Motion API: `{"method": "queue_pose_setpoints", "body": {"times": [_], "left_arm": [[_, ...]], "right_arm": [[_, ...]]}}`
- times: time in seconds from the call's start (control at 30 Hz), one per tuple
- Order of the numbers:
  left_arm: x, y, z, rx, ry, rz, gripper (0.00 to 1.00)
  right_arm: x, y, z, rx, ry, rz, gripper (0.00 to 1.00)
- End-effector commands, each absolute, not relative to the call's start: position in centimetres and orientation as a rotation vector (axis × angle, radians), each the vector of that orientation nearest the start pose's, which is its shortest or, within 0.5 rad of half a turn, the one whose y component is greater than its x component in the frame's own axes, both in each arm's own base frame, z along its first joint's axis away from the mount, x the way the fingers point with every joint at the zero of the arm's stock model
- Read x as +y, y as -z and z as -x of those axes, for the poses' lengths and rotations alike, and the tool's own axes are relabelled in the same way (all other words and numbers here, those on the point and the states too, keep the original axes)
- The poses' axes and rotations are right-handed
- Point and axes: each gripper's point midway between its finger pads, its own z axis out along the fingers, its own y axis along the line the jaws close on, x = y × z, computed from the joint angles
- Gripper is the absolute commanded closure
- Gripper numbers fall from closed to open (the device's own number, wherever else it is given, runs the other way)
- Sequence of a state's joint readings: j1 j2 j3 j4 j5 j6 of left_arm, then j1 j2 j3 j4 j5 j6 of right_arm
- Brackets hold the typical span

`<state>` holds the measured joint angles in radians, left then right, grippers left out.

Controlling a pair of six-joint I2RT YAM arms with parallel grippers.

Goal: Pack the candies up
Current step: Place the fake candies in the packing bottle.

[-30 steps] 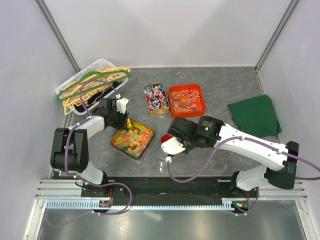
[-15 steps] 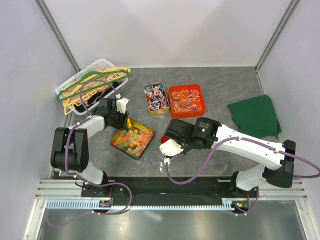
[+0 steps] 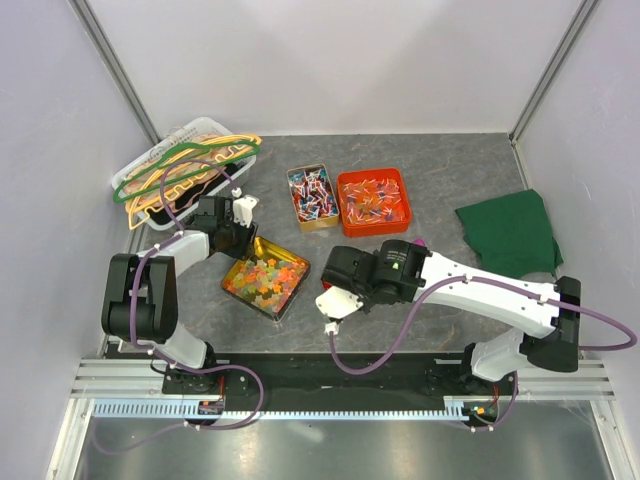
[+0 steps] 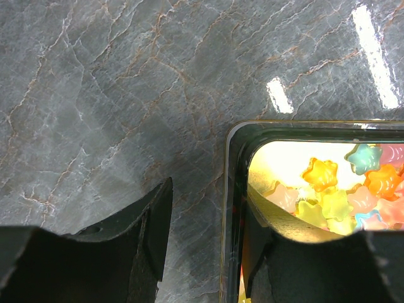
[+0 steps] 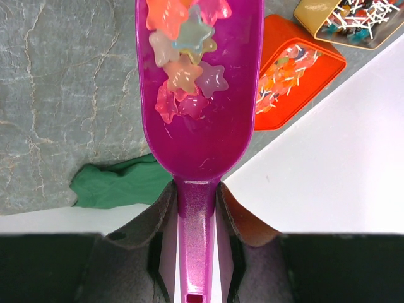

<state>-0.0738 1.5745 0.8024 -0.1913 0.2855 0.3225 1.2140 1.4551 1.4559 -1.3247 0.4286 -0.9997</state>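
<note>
Star-shaped pastel candies point(image 3: 265, 280) fill a gold tin point(image 4: 235, 189) at the left-middle of the table. My left gripper point(image 4: 208, 196) stands open astride that tin's near wall, one finger outside and apart from it, the other inside against it; from above it point(image 3: 235, 232) sits at the tin's back-left corner. My right gripper point(image 5: 196, 202) is shut on the handle of a purple scoop point(image 5: 202, 132), which carries several star candies point(image 5: 183, 76). From above the scoop's handle end shows behind the right wrist point(image 3: 372, 272), and a bit of its bowl in front.
Lollipops lie in a small gold tin point(image 3: 312, 195) and an orange tin point(image 3: 374, 200) at the back. A clear bin of coloured hangers point(image 3: 185, 165) stands at the back left. A green cloth point(image 3: 512, 232) lies at the right. White walls close in the table.
The right wrist has shifted left and toward the near edge and turned, so the scoop's purple handle end now shows behind it. The left arm has not moved.
</note>
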Motion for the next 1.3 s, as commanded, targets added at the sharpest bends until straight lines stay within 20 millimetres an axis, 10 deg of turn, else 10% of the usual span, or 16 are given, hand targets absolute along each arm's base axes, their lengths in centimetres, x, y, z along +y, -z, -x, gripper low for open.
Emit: {"method": "queue_pose_setpoints", "body": {"times": [0.0, 1.27], "left_arm": [[-5.8, -3.5, -35.7, 2.398, 0.234, -0.558, 0.49], [-5.8, -3.4, -35.7, 2.404, 0.248, -0.550, 0.49]], "right_arm": [[21.8, -23.4, -19.6, 1.280, 0.632, 2.438, 1.00], [22.8, -24.2, -18.2, 1.178, 0.683, 2.481, 1.00]]}}
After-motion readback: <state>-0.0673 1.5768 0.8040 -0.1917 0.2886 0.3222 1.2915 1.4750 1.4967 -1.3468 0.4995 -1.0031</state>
